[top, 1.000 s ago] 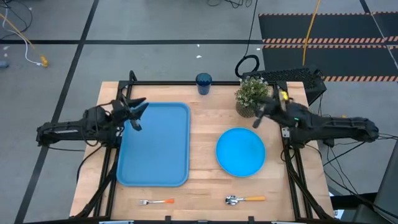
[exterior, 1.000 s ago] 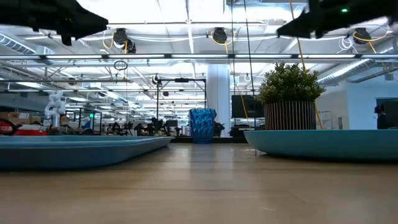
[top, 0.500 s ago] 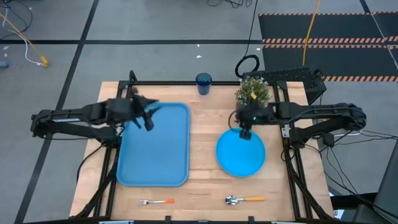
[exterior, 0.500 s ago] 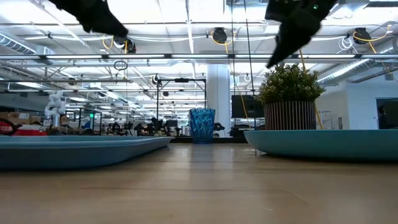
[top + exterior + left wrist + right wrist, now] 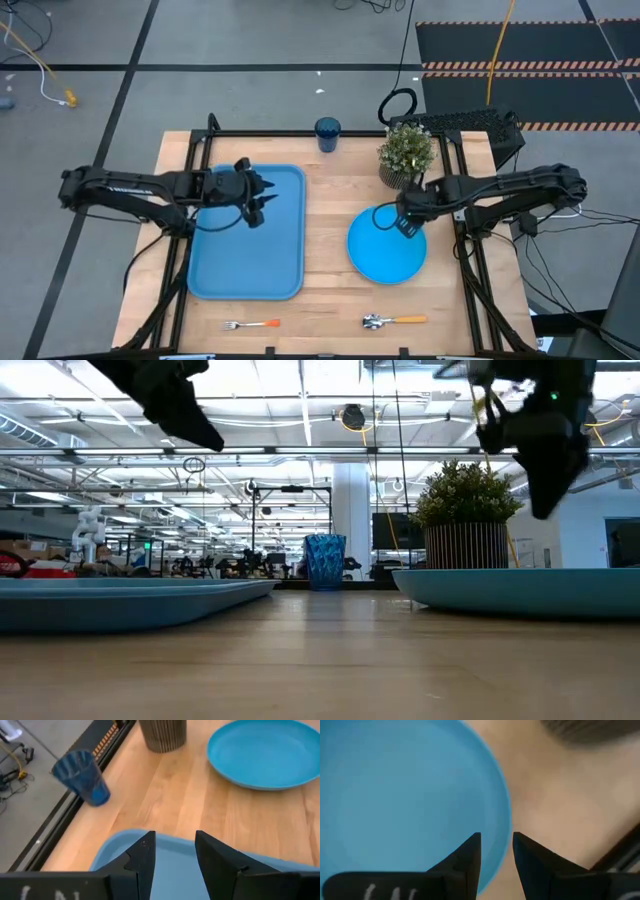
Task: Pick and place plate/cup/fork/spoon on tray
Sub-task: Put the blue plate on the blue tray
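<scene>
You had the fork (image 5: 251,324) lying flat near the tabletop's front edge, its long axis running along that edge, silver tines toward the left end and thin orange handle toward the right. The spoon (image 5: 393,320) lay on the same line further right, silver bowl at its left end, orange handle pointing to the right edge. Both sat well apart from the tray (image 5: 247,232), which took up the left half of the tabletop with its long sides running front to back, light blue, rounded corners, raised rim.

The plate (image 5: 386,244), round and bright sky-blue, rested flat on the right half, between the tray and the right edge. Just behind it stood the potted plant (image 5: 405,153) in a ribbed pot, close enough to crowd any approach from the back. The cup (image 5: 327,132), dark-blue, translucent and upright, stood at the back edge near the middle, beside the black frame rail.

Your right gripper (image 5: 406,222) hung over the plate's back rim, held above it; in its wrist view the fingers (image 5: 465,860) stood a narrow gap apart with nothing between them, the plate's edge passing beneath. Your left gripper (image 5: 262,196) hovered over the tray's back right part, jaws spread and empty, the fingertips (image 5: 144,855) pointing toward the cup and plate
</scene>
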### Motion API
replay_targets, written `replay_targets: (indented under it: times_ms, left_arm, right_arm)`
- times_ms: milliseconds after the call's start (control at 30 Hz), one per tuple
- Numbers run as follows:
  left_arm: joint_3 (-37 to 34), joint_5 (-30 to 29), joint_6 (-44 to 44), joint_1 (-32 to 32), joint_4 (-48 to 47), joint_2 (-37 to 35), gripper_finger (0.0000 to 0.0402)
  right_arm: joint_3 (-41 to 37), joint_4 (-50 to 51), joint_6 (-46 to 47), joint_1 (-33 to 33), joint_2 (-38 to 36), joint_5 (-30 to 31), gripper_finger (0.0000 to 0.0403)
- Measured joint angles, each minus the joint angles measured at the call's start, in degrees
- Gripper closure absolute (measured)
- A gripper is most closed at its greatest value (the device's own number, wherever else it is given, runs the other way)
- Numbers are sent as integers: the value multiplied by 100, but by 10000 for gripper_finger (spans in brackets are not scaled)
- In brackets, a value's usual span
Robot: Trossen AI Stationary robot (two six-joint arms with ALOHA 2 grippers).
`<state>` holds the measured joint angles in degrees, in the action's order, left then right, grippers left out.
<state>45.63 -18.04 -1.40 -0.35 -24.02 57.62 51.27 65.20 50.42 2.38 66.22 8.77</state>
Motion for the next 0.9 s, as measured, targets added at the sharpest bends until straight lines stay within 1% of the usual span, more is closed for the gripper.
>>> replay_targets:
  times_ms: [67,133,300,400,533,667,900]
  left_arm:
    - [2,1,149,-67,57,77,259]
    - [2,2,256,-103,19,141,259]
    - [2,-2,408,-127,63,223,259]
    - [2,-2,412,-123,40,233,259]
    - [2,-2,414,-123,43,231,259]
    - [2,-2,414,-123,36,231,259]
    - [2,-2,395,-123,29,231,259]
  right_arm:
    - [-291,-50,383,2,4,-291,295]
    - [-595,-91,580,6,4,-420,295]
    - [-1118,-126,945,6,4,-434,295]
    - [-1321,-325,1061,6,2,-458,295]
    - [-1437,-667,1057,6,2,-608,295]
    - [-1434,-627,1049,10,-73,-716,295]
    - [-1432,-518,1177,10,-590,-870,295]
